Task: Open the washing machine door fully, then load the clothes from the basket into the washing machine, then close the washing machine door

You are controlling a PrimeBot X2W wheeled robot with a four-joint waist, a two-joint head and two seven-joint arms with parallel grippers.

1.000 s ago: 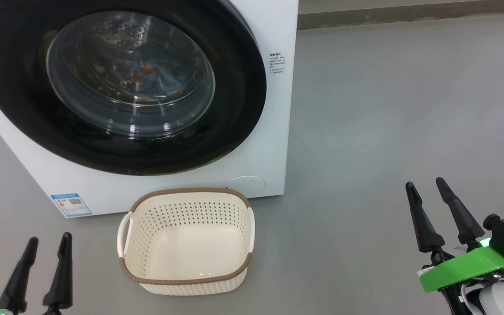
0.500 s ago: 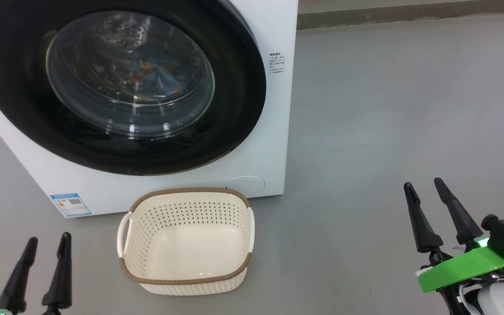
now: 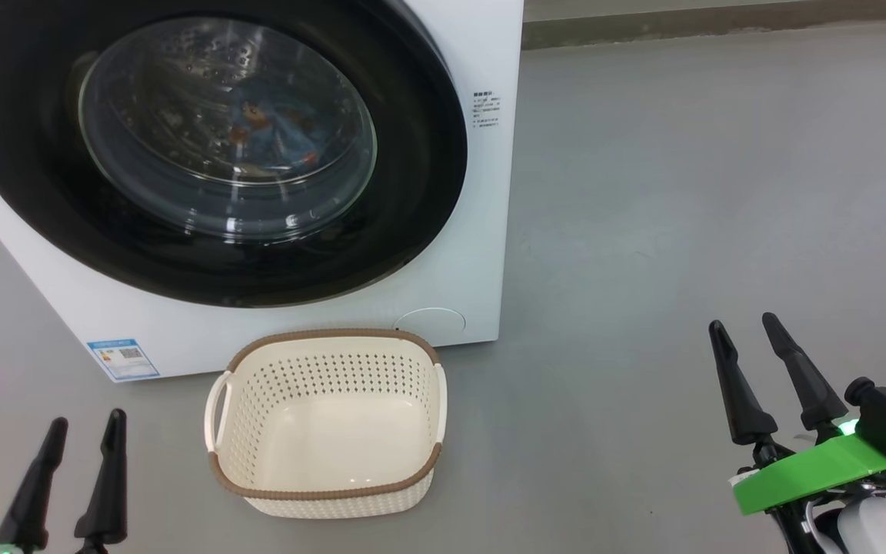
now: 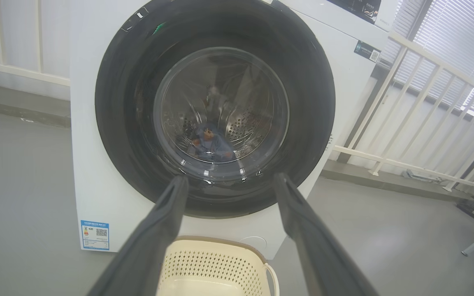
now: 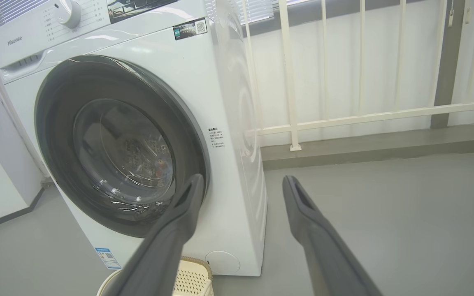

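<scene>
Jaws wide; clothes behind shut door

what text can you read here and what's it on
"Hisense": washer control panel, left of the dial.
Blue energy label, washer's lower front: too small to read.
QR sticker, upper right front: too small.
Small print right of the door: blurred.

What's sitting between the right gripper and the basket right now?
Nothing: in the head view, bare grey floor separates the right gripper from the basket.
</scene>
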